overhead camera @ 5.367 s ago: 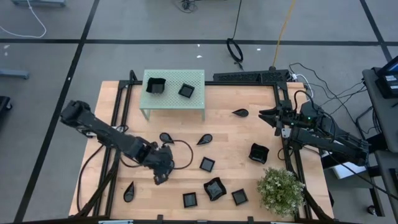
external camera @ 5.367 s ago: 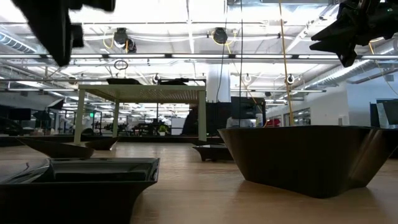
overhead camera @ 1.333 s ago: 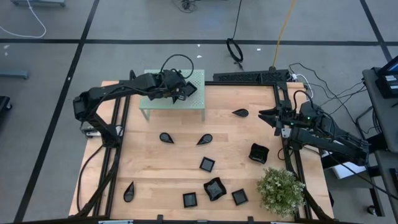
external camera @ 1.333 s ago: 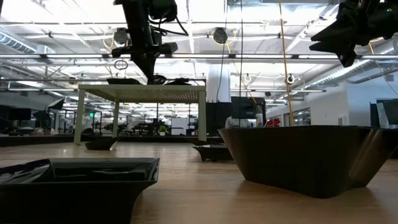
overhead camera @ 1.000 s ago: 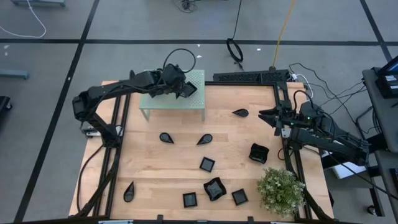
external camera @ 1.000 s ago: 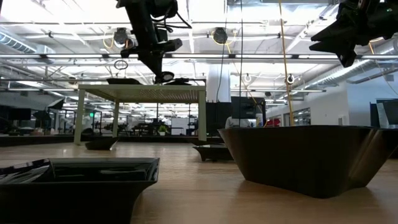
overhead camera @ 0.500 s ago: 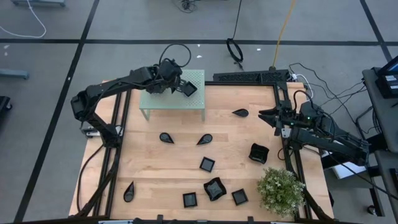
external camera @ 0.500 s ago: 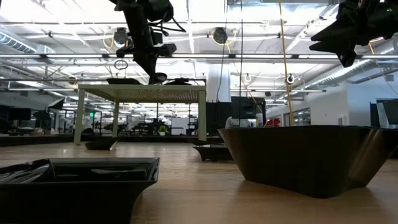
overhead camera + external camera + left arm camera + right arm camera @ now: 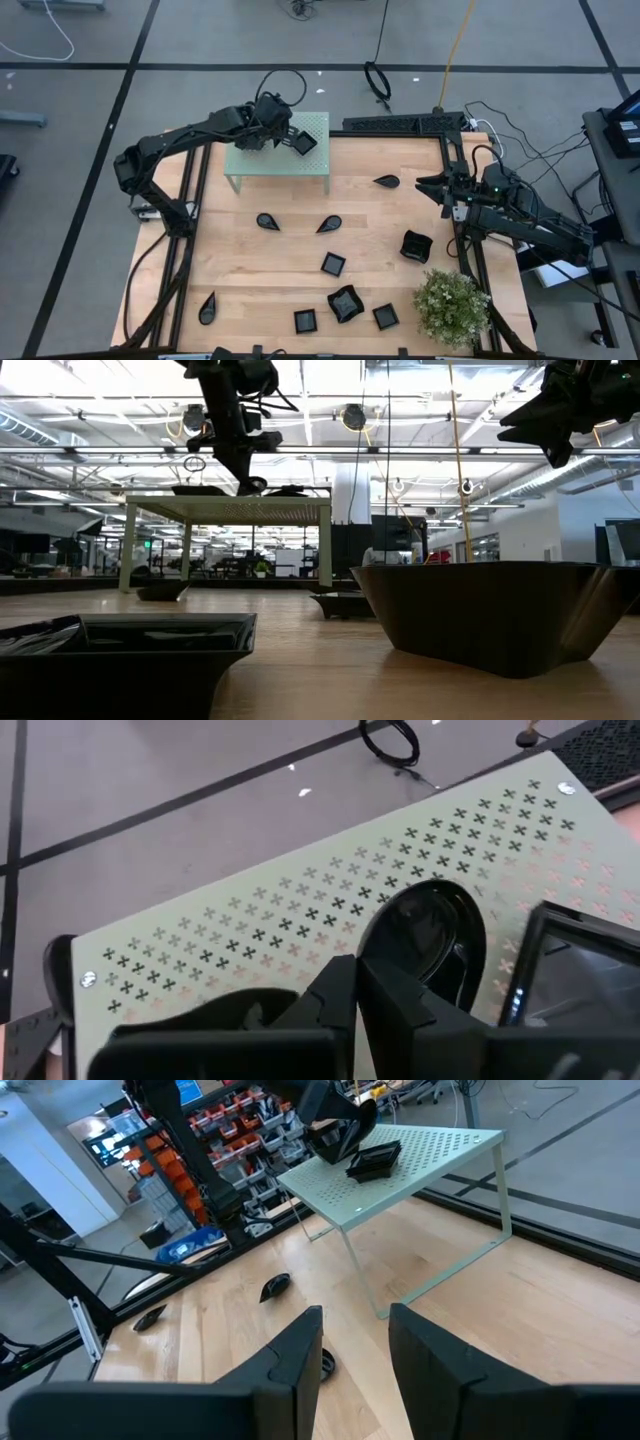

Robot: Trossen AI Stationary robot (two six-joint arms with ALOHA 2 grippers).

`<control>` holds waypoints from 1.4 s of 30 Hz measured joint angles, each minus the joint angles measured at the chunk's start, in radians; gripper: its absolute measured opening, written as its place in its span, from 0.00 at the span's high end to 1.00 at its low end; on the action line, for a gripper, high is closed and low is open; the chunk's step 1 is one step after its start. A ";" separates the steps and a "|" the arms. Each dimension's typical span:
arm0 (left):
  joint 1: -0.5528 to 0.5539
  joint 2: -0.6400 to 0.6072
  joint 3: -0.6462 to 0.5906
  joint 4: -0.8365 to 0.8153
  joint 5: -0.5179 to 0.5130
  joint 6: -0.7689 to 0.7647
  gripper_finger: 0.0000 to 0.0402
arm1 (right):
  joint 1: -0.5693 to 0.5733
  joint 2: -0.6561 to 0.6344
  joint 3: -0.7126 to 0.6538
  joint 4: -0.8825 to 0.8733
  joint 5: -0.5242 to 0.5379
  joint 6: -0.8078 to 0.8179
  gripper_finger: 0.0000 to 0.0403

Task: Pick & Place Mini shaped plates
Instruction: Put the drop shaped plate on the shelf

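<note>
High view, from left to right: shows the left arm stretched from the left of the table to the green perforated platform (image 9: 318, 124), with the left gripper (image 9: 279, 130) above the platform's middle. Finds in the left wrist view its fingers (image 9: 340, 990) brought almost fully together, tips at the rim of a teardrop plate (image 9: 432, 928) lying on the platform. Cannot tell whether that rim is pinched or only touched. Shows a small square plate (image 9: 302, 144) on the platform, just beside the gripper, toward the platform's right half.

Finds the other mini shaped plates on the wooden table (image 9: 380, 225):
- one teardrop plate (image 9: 207, 308) well in front of the platform, past its left end
- two teardrop plates (image 9: 266, 221) and (image 9: 328, 224) near the platform's front
- one square plate (image 9: 333, 264) farther in front of the platform
- one square plate (image 9: 305, 321), a larger wavy-rimmed plate (image 9: 345, 303) and another square plate (image 9: 385, 317), far in front of the platform
- one teardrop plate (image 9: 386, 182) just to the right of the platform
- one more wavy-rimmed plate (image 9: 416, 246) well apart from the platform, to its right and front

Shows a small green plant (image 9: 452, 307) farthest from the platform, at the front right. Finds the right gripper (image 9: 425, 185) waiting well to the right of the platform, fingers spread apart with nothing between them.
</note>
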 joint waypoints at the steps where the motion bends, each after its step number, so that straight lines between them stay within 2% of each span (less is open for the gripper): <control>1: 0.001 0.000 0.000 0.000 -0.001 0.000 0.96 | 0.000 0.000 0.000 0.000 0.000 0.000 0.74; 5: -0.001 0.000 0.000 0.000 0.010 -0.002 0.99 | 0.000 0.000 0.000 0.000 0.000 0.000 0.74; 10: -0.005 0.000 0.000 -0.002 0.022 -0.007 0.97 | 0.000 0.000 0.000 0.000 0.000 0.000 0.74; 16: -0.010 0.000 0.000 -0.003 0.021 -0.027 0.99 | 0.000 0.000 0.000 0.000 0.000 0.000 0.74; 30: -0.027 0.000 0.000 0.026 0.018 -0.060 0.97 | 0.000 0.000 0.000 0.000 0.000 0.000 0.74; 42: -0.114 0.000 0.000 0.003 -0.003 -0.094 0.98 | 0.000 0.000 0.000 0.000 0.000 0.000 0.74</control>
